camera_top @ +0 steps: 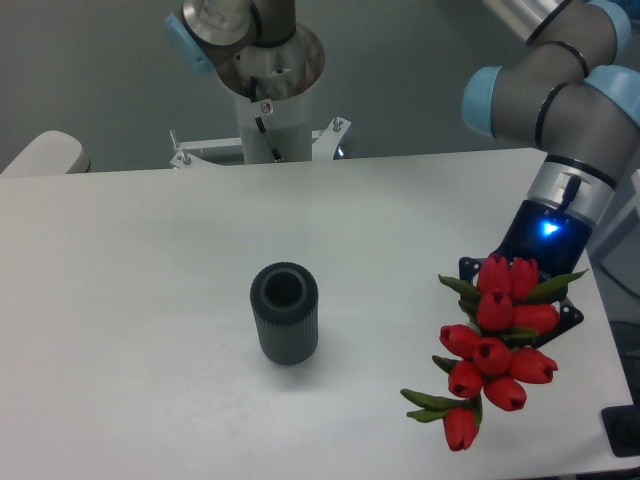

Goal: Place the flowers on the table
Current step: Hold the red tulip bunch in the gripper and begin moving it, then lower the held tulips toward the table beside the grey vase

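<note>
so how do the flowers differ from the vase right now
The flowers are bright red with green leaves; the vase is plain dark grey. The flowers are a loose, tilted bunch at the gripper, near the table's right edge; the vase is a compact ribbed cylinder standing upright, alone and empty, mid-table.

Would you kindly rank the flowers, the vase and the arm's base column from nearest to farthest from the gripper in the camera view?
1. The flowers: right at the gripper, hiding its jaws, near the table's right edge.
2. The vase: upright at mid-table, to the left.
3. The base column: beyond the table's far edge.
</note>
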Controlling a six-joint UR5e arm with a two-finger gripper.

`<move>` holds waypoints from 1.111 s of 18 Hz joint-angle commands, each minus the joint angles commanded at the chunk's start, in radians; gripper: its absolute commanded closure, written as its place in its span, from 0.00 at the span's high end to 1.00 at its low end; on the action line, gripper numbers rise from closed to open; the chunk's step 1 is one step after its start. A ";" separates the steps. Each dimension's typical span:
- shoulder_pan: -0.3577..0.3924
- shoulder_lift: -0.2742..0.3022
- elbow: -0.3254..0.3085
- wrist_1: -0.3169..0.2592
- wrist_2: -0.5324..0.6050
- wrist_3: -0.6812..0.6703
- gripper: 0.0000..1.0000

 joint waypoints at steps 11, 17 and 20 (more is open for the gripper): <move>-0.049 0.024 -0.002 0.002 0.070 -0.012 0.32; -0.046 0.067 -0.038 -0.012 0.171 -0.014 0.32; -0.044 0.112 -0.067 -0.017 0.332 -0.012 0.32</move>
